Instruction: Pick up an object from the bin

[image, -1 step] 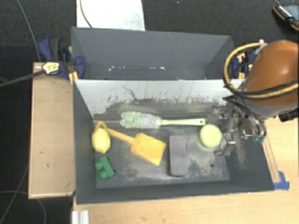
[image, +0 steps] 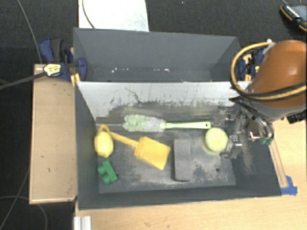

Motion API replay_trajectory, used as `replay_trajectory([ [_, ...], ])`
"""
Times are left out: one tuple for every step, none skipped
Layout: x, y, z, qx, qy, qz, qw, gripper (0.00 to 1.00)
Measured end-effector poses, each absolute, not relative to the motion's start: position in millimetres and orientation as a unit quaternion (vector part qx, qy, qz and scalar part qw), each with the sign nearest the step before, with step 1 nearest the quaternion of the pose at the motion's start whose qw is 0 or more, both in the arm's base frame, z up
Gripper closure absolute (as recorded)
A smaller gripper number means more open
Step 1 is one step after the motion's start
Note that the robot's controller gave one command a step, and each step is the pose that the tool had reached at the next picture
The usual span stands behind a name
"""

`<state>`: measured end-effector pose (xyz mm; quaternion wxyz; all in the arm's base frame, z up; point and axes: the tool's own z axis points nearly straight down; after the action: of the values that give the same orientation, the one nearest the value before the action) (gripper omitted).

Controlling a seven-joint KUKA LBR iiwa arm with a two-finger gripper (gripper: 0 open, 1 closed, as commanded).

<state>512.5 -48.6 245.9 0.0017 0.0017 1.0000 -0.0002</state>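
a grey metal bin [image: 158,195] seen from above, with a few small loose things spread on its floor. the robot arm, capped by an orange cover [image: 283,71], reaches in from the right, and its gripper [image: 233,140] is low at the right end of the bin floor. it is right against the right side of a pale green ball [image: 215,140]; whether the gripper is open or closed, or has any hold of the ball, cannot be told. just left of the ball lies a flat grey block [image: 182,159]. a green brush with a long pale handle [image: 158,124] lies along the back wall, the handle's tip just above the ball. further left are a yellow toy scoop [image: 151,153], a yellow lemon-shaped thing [image: 103,144] at the end of its handle, and a small green block [image: 107,172] in the front left corner.
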Motion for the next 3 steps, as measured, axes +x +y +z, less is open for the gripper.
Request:
replay_trajectory([
  [538.7, -80.3, 135.5, 0.077, 0.997, 0.001, 0.004, 0.0],
  [558.4, -115.5, 157.9, 0.136, 0.991, 0.001, 0.009, 0.0],
  [566.9, -136.6, 102.0, 0.065, 0.998, 0.001, 0.002, 0.0],
])
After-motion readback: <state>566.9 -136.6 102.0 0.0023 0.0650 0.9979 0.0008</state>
